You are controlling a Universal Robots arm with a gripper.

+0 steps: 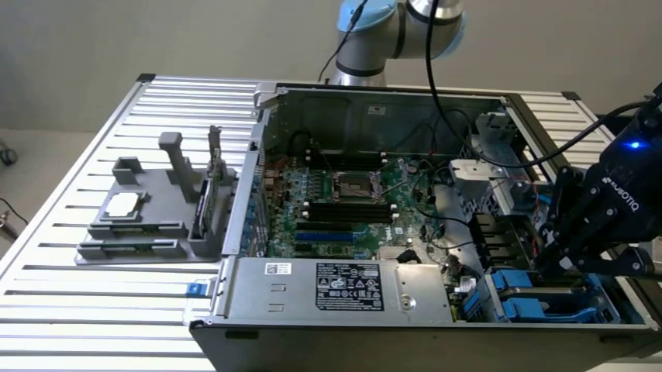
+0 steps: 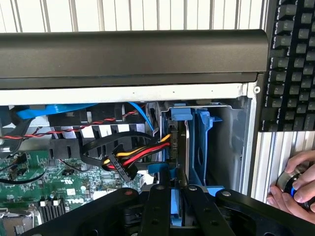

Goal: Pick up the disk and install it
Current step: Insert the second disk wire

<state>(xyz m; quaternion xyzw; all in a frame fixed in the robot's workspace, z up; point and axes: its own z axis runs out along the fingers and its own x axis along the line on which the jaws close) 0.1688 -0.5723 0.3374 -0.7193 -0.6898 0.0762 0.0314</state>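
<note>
Closest in the wrist view, the black gripper has its fingers drawn in around the disk, clamped on its near end. The disk stands on edge, a thin dark slab with blue plastic carrier pieces along its sides, seated in the blue drive bay at the corner of the open computer case. Red, yellow and black cables run up to the bay just beside it. In the exterior view the case also holds a green motherboard and a labelled silver power supply. Beyond the case's edge a hand rests on a knob, with a black keyboard behind it.
</note>
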